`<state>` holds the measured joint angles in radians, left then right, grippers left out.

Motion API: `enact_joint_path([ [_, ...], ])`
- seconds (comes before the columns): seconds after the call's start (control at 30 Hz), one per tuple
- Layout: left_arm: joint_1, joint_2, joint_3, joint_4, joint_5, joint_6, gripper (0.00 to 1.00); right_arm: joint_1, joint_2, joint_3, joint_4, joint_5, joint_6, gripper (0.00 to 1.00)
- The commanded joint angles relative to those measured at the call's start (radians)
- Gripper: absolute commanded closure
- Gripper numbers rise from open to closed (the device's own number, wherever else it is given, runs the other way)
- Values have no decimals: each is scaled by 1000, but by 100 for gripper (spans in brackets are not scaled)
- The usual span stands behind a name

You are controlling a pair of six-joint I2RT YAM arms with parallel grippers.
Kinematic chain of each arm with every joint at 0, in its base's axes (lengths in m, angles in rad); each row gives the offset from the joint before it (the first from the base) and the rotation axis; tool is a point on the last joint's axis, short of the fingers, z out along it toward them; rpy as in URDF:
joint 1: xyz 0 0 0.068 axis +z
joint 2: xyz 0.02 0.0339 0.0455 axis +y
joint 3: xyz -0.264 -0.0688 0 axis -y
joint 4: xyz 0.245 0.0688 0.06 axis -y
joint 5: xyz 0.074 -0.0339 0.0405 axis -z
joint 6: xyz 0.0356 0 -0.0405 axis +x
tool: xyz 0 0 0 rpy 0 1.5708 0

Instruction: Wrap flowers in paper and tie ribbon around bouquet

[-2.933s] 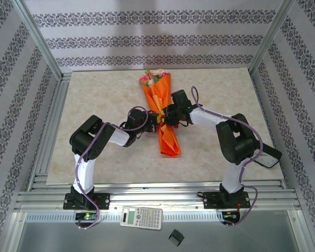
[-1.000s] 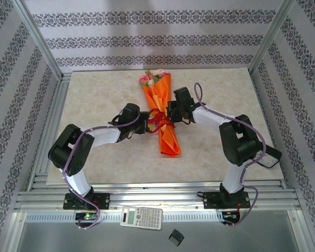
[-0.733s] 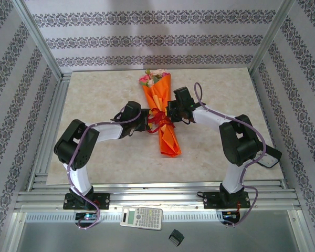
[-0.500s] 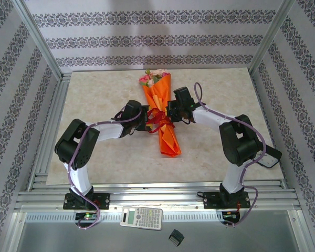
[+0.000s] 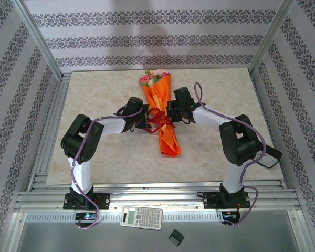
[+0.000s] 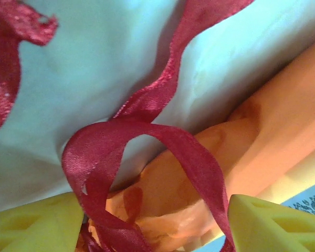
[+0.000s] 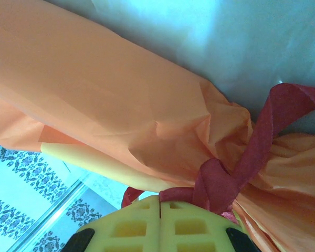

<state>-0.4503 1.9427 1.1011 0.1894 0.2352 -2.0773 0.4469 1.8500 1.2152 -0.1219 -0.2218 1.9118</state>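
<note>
A: Where is the bouquet [image 5: 168, 139] found?

B: It is laid flat on the worktop [image 5: 94, 157], midway between the left and right edges. The rose heads [image 5: 151, 77] are turned to the far edge and the narrow end to the near edge. The ribbon [image 5: 160, 122] is wound round its waist.

A: How is the left end effector [image 5: 147, 121] placed?

B: It is brought in from the left, just beside the waist. In the left wrist view this end effector [image 6: 152, 202] is seen released: the yellow fingers [image 6: 37, 226] are spread well apart. A loop of ribbon [image 6: 147, 131] stands between them, with the orange paper [image 6: 273, 131] behind it.

A: And the right end effector [image 5: 170, 116]?

B: It is set against the opposite side of the waist. In the right wrist view it [image 7: 160, 202] is seen clenched, finger against finger. The ribbon [image 7: 220, 184] is pinched at the tips, right beside the gathered paper [image 7: 121, 115].
</note>
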Motion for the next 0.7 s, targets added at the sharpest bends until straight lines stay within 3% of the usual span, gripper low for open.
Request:
enact_joint_path([
  [0.0,7,5,26,-94,11,-137,30,-5,-8,7,7,3,-8,100],
  [0.2,8,78,71,-75,38,-148,47,-5,-12,1,8,5,-10,100],
  [0.47,9,78,23,-13,29,-157,93,-14,-31,-11,19,25,-26,100],
  [0.67,17,47,-22,12,7,-134,100,-27,-46,-33,35,34,-39,100],
])
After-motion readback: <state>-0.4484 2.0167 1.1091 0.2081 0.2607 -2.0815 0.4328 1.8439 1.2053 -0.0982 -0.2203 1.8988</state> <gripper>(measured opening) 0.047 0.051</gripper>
